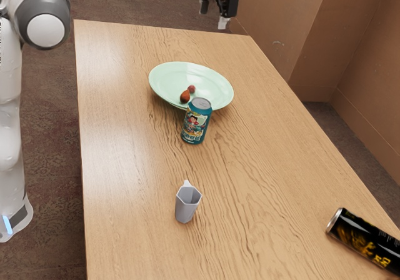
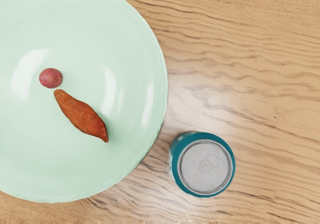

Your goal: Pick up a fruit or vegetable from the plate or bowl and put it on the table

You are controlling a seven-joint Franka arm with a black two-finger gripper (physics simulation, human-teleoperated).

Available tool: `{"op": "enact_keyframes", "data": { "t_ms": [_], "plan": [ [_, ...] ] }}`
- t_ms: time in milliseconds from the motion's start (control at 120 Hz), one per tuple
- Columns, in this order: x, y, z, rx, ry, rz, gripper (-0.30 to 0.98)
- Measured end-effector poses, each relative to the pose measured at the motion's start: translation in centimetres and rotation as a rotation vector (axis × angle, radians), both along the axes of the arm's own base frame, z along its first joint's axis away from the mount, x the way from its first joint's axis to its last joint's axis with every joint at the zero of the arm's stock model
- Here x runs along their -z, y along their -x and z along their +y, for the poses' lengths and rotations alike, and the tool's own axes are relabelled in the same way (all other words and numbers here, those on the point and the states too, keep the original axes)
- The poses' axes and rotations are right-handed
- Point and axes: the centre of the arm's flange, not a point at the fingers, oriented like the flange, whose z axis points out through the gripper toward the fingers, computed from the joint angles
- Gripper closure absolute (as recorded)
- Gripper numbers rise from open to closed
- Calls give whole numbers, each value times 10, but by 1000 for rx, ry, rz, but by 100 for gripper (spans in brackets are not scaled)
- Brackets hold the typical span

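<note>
Two pieces of produce lie in the wide, shallow, pale green, glossy bowl [image 1: 169,79]: a tapered orange-brown sweet potato [image 2: 82,116] and, just beside its blunter end, a small round reddish-pink vegetable or fruit [image 2: 51,78], perhaps a radish. The bowl rests on a light wood-grain table [image 1: 131,186]. My black two-finger gripper [image 1: 214,15] is raised above the level of the bowl, its fingers apart with nothing between them. An upright teal metal drink can [image 1: 197,122] with a silver top stands just beside the bowl. Well apart from the bowl are a grey angular cup [image 1: 186,208], upright, and a black cylindrical can [image 1: 365,239] with yellow markings, lying on its side toward the exterior view's right.
</note>
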Motion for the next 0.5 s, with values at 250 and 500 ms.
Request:
{"op": "enact_keyframes", "data": {
  "t_ms": [250,500],
  "plan": [
    [71,-10,84,-369,86,148,0],
    [83,-20,78,-589,100,182,0]
  ]
}}
